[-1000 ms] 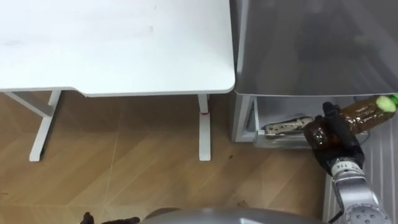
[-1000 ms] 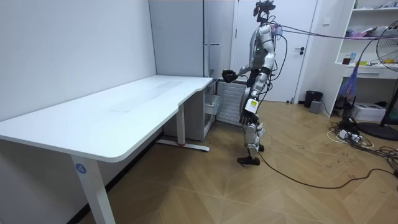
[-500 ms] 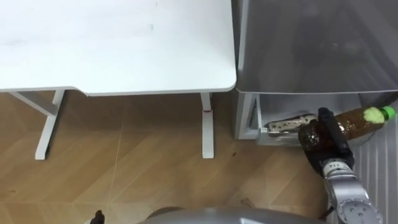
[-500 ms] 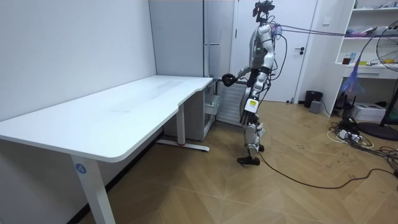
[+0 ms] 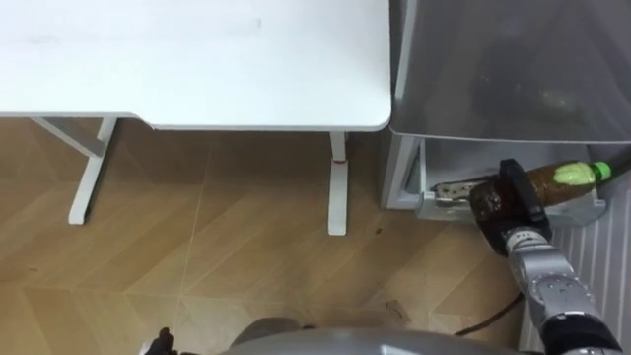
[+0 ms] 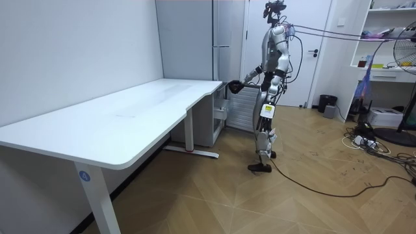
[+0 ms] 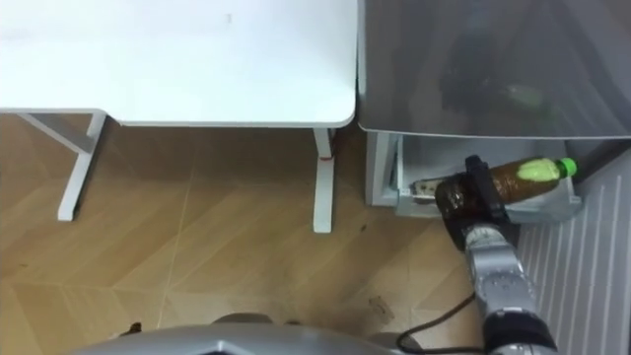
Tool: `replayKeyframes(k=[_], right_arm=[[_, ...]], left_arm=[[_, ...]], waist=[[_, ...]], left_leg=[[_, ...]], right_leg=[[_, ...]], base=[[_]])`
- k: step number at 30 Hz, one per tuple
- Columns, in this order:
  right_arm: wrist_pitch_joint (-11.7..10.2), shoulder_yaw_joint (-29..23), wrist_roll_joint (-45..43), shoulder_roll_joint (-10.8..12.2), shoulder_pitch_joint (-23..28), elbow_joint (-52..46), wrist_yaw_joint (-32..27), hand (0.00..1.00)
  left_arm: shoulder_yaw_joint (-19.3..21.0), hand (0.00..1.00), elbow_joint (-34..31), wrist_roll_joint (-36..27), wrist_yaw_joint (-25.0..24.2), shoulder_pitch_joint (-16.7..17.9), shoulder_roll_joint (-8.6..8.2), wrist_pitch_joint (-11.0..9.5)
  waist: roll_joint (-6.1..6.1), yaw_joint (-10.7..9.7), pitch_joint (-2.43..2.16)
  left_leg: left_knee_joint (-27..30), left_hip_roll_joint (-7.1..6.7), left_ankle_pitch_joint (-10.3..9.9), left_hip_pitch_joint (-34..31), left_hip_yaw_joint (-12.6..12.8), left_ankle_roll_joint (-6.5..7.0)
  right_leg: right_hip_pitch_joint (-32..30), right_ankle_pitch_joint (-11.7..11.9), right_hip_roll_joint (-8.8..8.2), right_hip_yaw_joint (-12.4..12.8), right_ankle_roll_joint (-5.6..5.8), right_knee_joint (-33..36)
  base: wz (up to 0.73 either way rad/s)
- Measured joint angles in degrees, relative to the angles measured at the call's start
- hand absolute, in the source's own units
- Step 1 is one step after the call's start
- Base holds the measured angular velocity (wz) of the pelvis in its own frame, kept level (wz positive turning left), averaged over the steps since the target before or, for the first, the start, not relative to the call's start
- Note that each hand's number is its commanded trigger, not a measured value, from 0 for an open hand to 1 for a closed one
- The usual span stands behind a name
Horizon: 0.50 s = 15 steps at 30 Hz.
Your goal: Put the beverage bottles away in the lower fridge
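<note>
A brown drink bottle point(image 5: 557, 181) with a green cap lies almost level in my right hand point(image 5: 501, 203), whose dark fingers curl round its lower part. It hangs just over the open lower fridge drawer point(image 5: 426, 202), cap pointing right. The right eye view shows the same bottle point(image 7: 525, 175) and hand point(image 7: 465, 201) in front of the drawer point(image 7: 404, 195). In the room view I stand facing the grey fridge point(image 6: 195, 39) with the right hand point(image 6: 234, 84) stretched toward it. A dark bit of my left hand point(image 5: 161, 341) peeks in at the bottom edge.
The fridge's grey top point(image 5: 513, 69) overhangs the drawer, which holds a pale flat pack point(image 5: 455, 187). A white desk point(image 5: 197, 59) stands close on the left, its leg point(image 5: 338, 187) near the fridge. The ribbed inside of the open fridge door point(image 5: 601, 266) is at the right.
My right hand has moved forward and down toward the drawer, and the bottle has tipped flatter. The whole eye view has shifted, so the camera moved too.
</note>
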Motion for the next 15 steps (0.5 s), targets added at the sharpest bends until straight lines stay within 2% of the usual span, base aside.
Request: replayKeyframes(k=[2, 3, 8, 13, 15], right_arm=[[0.32, -0.39, 0.28, -0.71, -2.51, 1.95, -0.07, 1.0], [0.56, -0.55, 0.59, -0.89, -3.72, 2.09, -0.08, 1.0], [1.1, -0.8, 3.21, -1.51, -7.78, 3.25, 0.07, 1.0], [1.94, -3.61, 3.83, -1.79, -12.83, 11.7, 0.27, 1.0], [2.55, -3.64, 4.92, -1.79, -13.09, 12.31, 0.8, 1.0]], left_arm=[[-0.46, 0.0, -0.01, 0.37, -0.53, -0.74, -0.06, 0.2], [-0.45, 0.0, -0.06, 1.07, -0.71, -1.06, 0.09, 0.23], [-1.6, 0.0, -0.16, 1.6, -2.26, -2.89, 1.63, 0.97], [-2.35, 0.0, -0.15, 1.6, -3.16, -3.95, 1.67, 1.32], [-2.54, 0.0, -0.04, 1.59, -3.33, -4.06, 1.66, 1.43]], waist=[[-0.05, -0.21, 0.17], [0.07, -0.49, 0.09], [0.22, -0.82, 0.13], [0.68, -0.72, 0.24], [0.68, -0.82, 0.25]], left_leg=[[0.12, -0.19, 0.15, -0.65, -0.06, 0.22], [0.27, -0.24, 0.17, -1.12, -0.06, 0.26], [0.64, -0.28, 0.32, -3.23, -0.14, 0.41], [0.74, -0.33, 0.64, -4.51, -0.13, 0.48], [0.58, -0.31, 0.69, -4.39, -0.12, 0.43]], right_leg=[[-0.63, -0.01, -0.24, 0.02, 0.01, 0.41], [-1.05, 0.0, -0.28, 0.14, 0.01, 0.43], [-3.2, 0.01, -0.36, 0.31, 0.01, 0.98], [-4.88, 0.01, -0.5, 0.58, 0.0, 1.61], [-4.87, 0.01, -0.49, 0.59, 0.0, 1.63]], base=[[0.02], [0.0], [0.01], [0.0], [0.0]])
